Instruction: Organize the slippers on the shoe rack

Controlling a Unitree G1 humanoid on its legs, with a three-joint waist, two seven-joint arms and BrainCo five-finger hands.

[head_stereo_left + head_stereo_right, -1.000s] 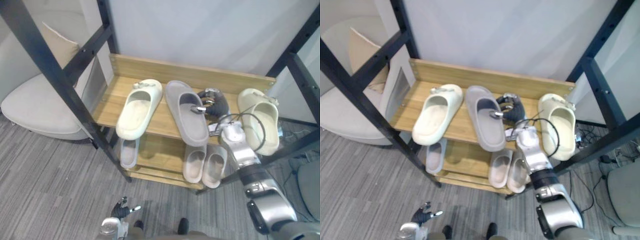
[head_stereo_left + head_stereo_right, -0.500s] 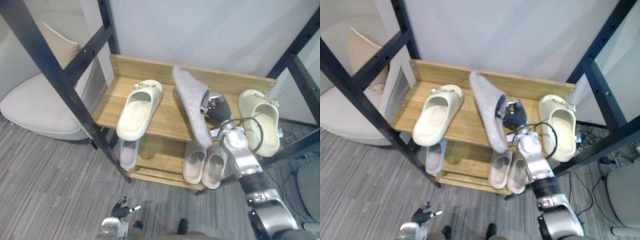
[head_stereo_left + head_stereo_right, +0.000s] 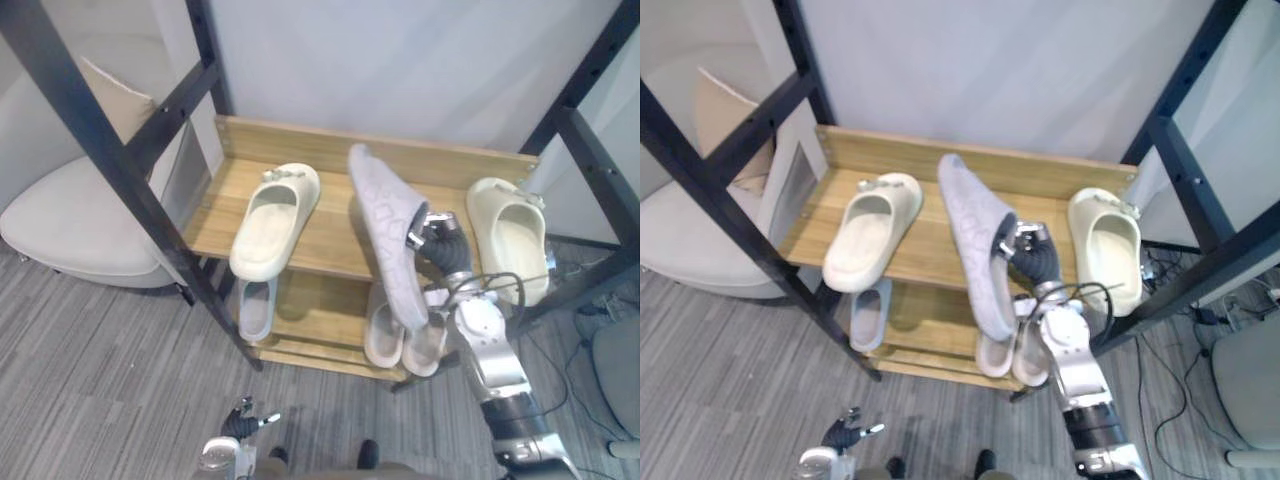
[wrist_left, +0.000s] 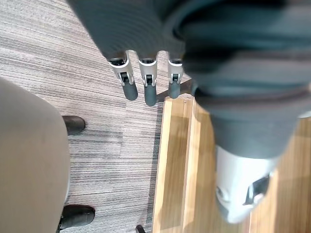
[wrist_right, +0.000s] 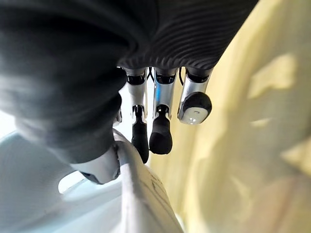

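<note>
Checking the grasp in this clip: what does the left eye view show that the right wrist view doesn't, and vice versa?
Left eye view: the light wooden shoe rack, a cream foam slipper left and another right on its top shelf, the grey foam slipper tilted up on edge, the left hand low. Right wrist view: dark fingertips against the slipper's pale rim. Both: the right hand holding that slipper.

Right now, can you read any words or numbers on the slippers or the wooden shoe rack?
None: no word, number or sign can be read here.
Grey foam slipper, tipped up in the right hand: a faint sole pattern, no letters to make out.
Left cream slipper and right cream slipper: small strap trims, too small to read.
Wooden shoe rack: bare boards.
</note>
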